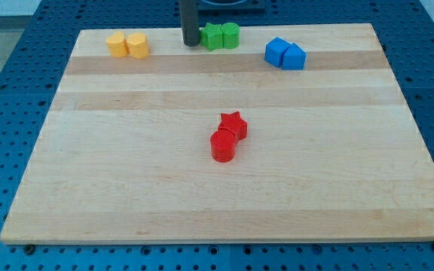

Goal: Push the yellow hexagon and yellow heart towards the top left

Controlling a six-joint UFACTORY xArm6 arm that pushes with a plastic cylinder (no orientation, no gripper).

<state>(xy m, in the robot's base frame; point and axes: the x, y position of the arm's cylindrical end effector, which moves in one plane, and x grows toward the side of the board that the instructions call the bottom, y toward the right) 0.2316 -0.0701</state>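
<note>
Two yellow blocks sit touching near the top left of the wooden board: the left one looks like the heart and the right one like the hexagon. My tip stands at the board's top edge, well to the right of the yellow hexagon and just left of the green pair. It touches neither yellow block.
Two green blocks sit side by side right of my tip. Two blue blocks lie at the top right. A red star and a red cylinder touch near the board's middle.
</note>
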